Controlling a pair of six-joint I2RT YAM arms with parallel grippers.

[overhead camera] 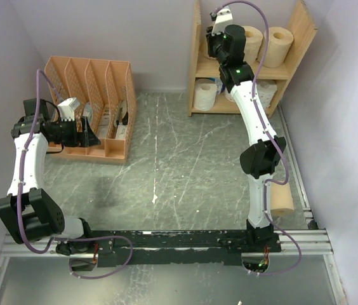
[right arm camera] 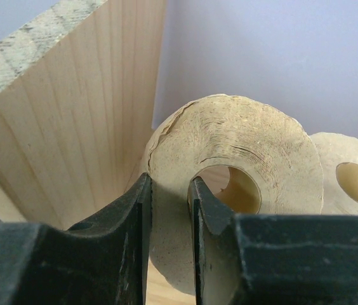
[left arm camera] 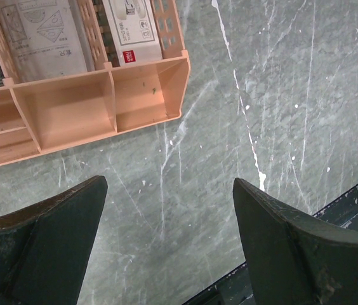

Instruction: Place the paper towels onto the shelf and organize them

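Observation:
The wooden shelf (overhead camera: 299, 38) stands at the back right. My right gripper (overhead camera: 227, 46) reaches into its upper tier. In the right wrist view it (right arm camera: 169, 184) is shut on the wall of a tan paper towel roll (right arm camera: 255, 146), with one finger inside the core and one outside, beside the shelf's left side panel (right arm camera: 71, 114). Two more tan rolls (overhead camera: 279, 43) (overhead camera: 252, 39) stand to its right on that tier; one shows in the wrist view (right arm camera: 350, 165). White rolls (overhead camera: 205, 94) (overhead camera: 266, 92) stand on the lower tier. My left gripper (left arm camera: 169, 184) is open and empty above the table.
An orange-pink file organizer (overhead camera: 90, 108) with papers stands at the back left, just past my left gripper (overhead camera: 85, 131); it also shows in the left wrist view (left arm camera: 71, 108). A tan roll (overhead camera: 282, 202) lies on the table by the right arm's base. Walls close in on both sides.

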